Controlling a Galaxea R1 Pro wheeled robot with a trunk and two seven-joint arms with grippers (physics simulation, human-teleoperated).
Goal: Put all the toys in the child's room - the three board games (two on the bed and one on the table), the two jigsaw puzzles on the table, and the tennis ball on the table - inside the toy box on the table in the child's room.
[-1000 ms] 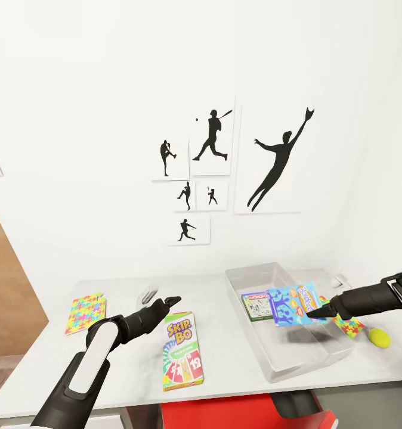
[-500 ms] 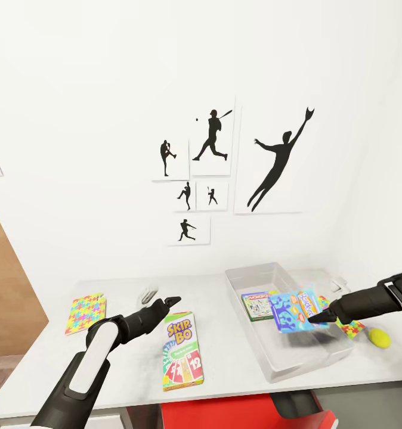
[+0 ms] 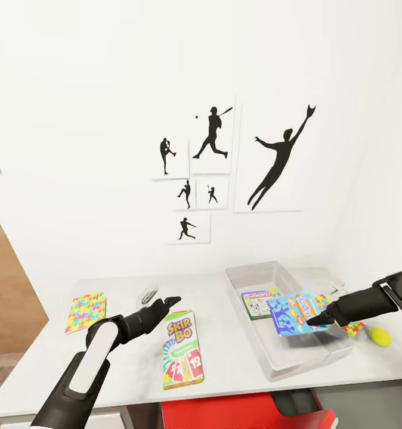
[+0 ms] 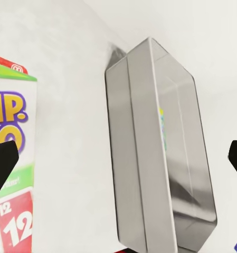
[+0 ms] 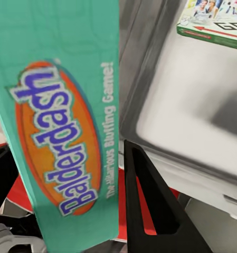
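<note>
Your right gripper (image 3: 318, 320) pinches the edge of the light blue Balderdash game box (image 3: 293, 313), held tilted above the toy box (image 3: 338, 350), where a Monopoly box (image 3: 257, 303) lies flat. Your left gripper (image 3: 172, 300), fingers spread, hovers over the table (image 3: 129, 363) beside the Skip-Bo box (image 3: 182, 350). One jigsaw puzzle (image 3: 85, 311) lies far left; the tennis ball (image 3: 380, 336) rests right of the bin.

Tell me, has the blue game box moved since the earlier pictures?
Yes. The blue game box, held by the right tool, has sunk slightly and levelled out over the toy box, judged against the Monopoly box lying inside.
</note>
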